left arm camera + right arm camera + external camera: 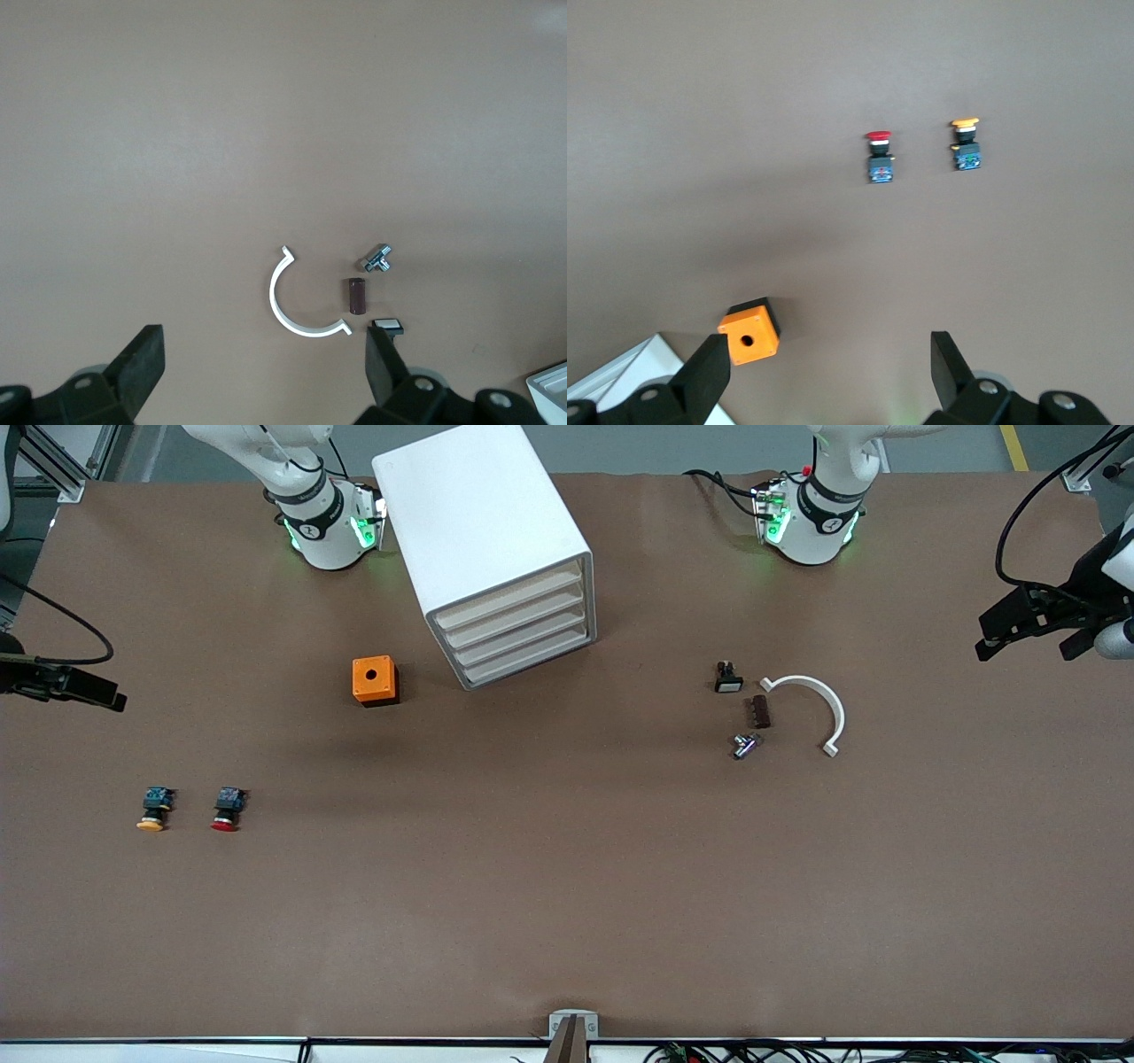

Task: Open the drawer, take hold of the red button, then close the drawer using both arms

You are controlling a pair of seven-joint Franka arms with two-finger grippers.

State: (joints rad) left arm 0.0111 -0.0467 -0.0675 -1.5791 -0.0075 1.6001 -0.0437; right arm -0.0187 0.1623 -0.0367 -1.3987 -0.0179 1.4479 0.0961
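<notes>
1. The red-capped push-button (227,810) lies on its side on the brown counter (567,921), toward the right arm's end, with the red cap turned to the front camera. It is not in a drawer.
2. Just beside it, more toward the right arm's end, lies the yellow-capped push-button (154,810), apart from it.
3. The orange cube with a hole (375,681) stands farther from the front camera, near the white drawer cabinet (485,540). All four drawers look shut.
4. The right hand (66,684) hangs over the edge of the counter at its own end, holding nothing; in the right wrist view its fingers (709,376) stand wide apart.
5. The left hand (1032,633) hangs over the other end, also holding nothing, with fingers (142,363) spread wide.
6. Near the left arm's end lie a white half-ring clip (811,707), a small dark brown block (759,711), a small metal part (744,746) and a small black part with a white face (728,678).
7. I judge that no step is started: the first one, opening a drawer, is in hand. The next move calls for one hand to go to a drawer front and pull it.
8. I can read no brand or writing.
</notes>
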